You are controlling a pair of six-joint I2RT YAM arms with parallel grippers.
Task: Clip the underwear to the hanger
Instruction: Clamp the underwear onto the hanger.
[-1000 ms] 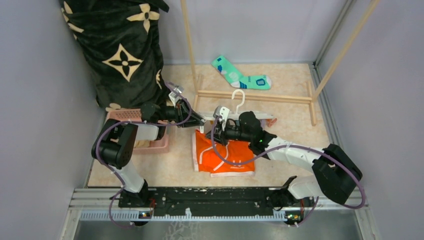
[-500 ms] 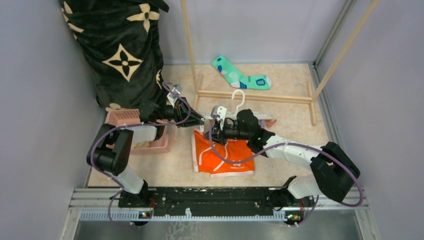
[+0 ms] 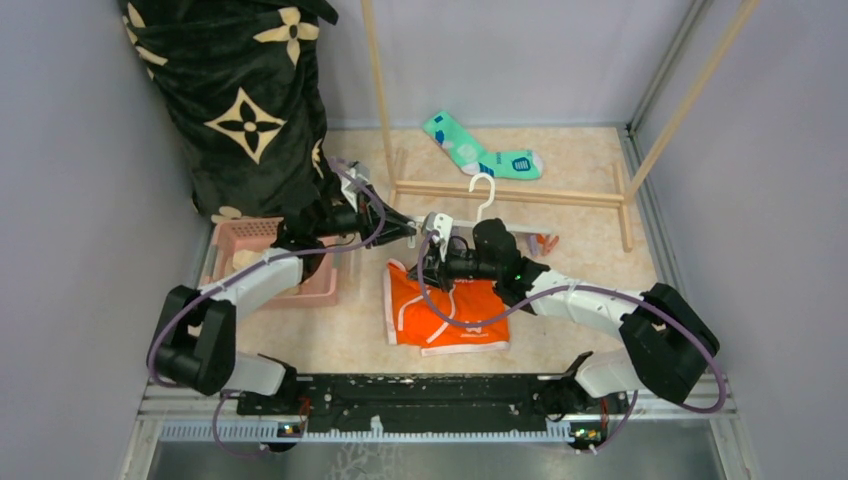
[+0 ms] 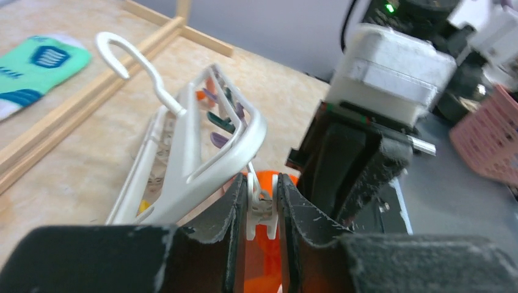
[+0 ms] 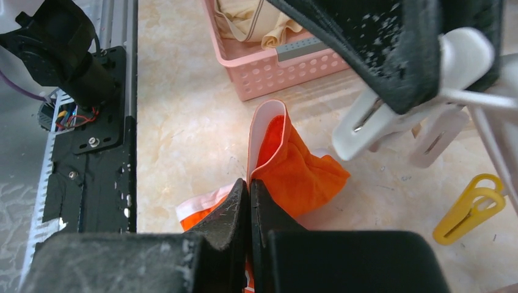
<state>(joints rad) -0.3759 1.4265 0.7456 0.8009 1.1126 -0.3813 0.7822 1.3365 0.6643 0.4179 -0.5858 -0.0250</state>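
Observation:
The orange underwear (image 3: 445, 312) lies on the floor, with its back left edge lifted. My right gripper (image 5: 250, 183) is shut on that white-piped edge of the underwear (image 5: 296, 174). The white hanger (image 3: 484, 196) lies just behind my right wrist. In the left wrist view the hanger (image 4: 204, 143) tilts up, and one of its white clothespins (image 4: 262, 215) hangs from it. My left gripper (image 4: 262, 182) is shut on this clothespin, squeezing its handles, right above the orange cloth (image 4: 269, 265). The same clothespin (image 5: 382, 119) shows beside the lifted edge in the right wrist view.
A pink basket (image 3: 262, 233) holding cream cloth stands left of the underwear. A teal sock (image 3: 480, 152) lies at the back. The wooden rack's base bar (image 3: 540, 195) runs behind the hanger. A black flowered blanket (image 3: 245, 100) hangs at the back left. A yellow clothespin (image 5: 469, 209) dangles nearby.
My left gripper has risen a little and turned, taking the clothespin and the hanger's end with it. The right gripper has hardly moved and keeps its hold on the underwear.

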